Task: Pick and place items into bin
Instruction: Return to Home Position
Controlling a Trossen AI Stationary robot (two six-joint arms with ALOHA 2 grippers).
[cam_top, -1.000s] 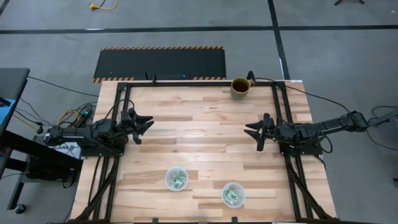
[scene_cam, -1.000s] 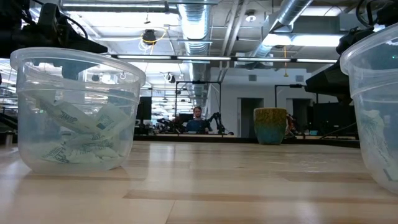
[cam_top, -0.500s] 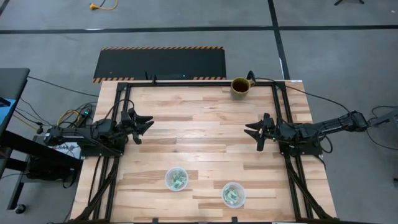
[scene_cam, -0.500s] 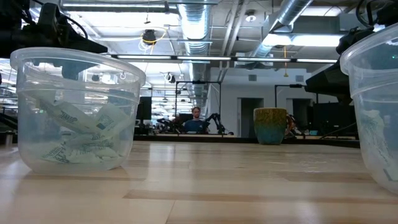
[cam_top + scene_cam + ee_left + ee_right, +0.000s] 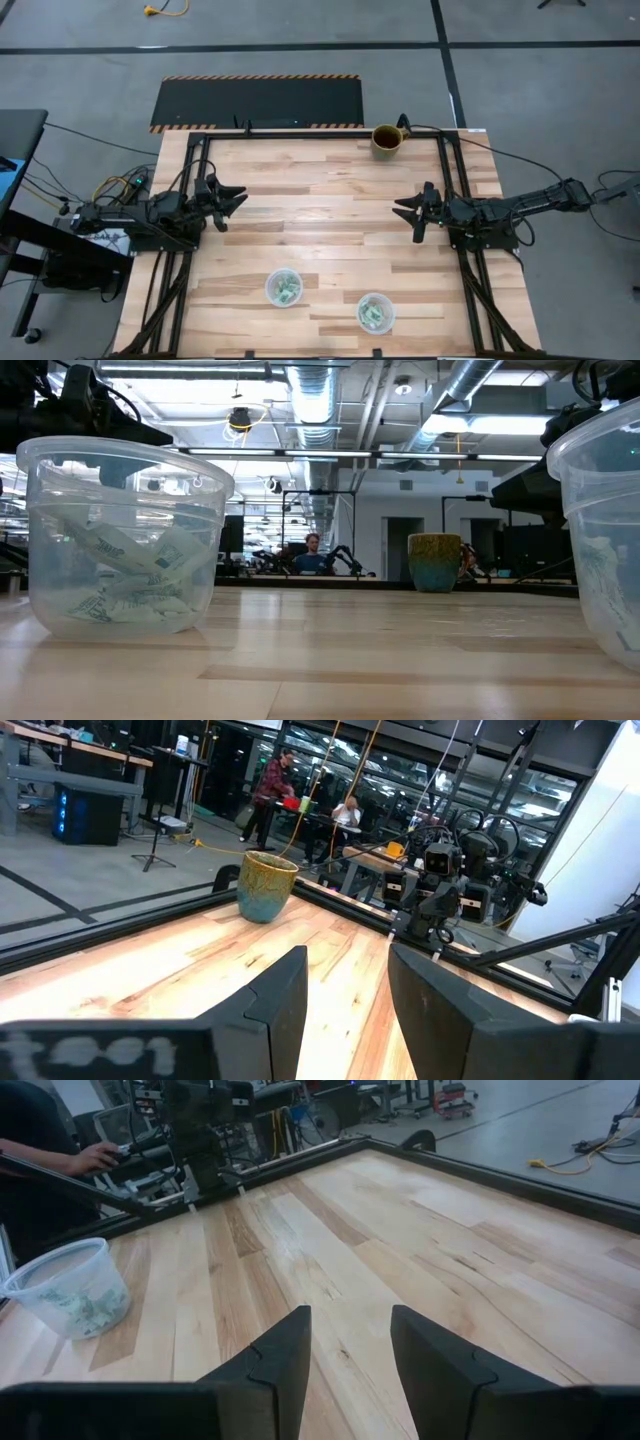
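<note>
Two clear round cups stand near the table's near edge: one [image 5: 283, 288] left of the middle, one [image 5: 375, 313] to its right. Each holds small pale mint-green and whitish pieces [image 5: 125, 585]; the left cup shows again in the right wrist view [image 5: 72, 1288]. My left gripper [image 5: 237, 198] hovers open over the table's left side, well away from the cups, and its fingers frame bare wood in the left wrist view [image 5: 347, 1000]. My right gripper [image 5: 405, 210] hovers open over the right side, also over bare wood [image 5: 350, 1350].
A mottled yellow and teal mug [image 5: 387, 139] stands at the table's far edge, right of the middle, seen also in the low view [image 5: 435, 562] and left wrist view [image 5: 265, 886]. Dark rails [image 5: 455, 180] run along the table's sides. People show in the room beyond.
</note>
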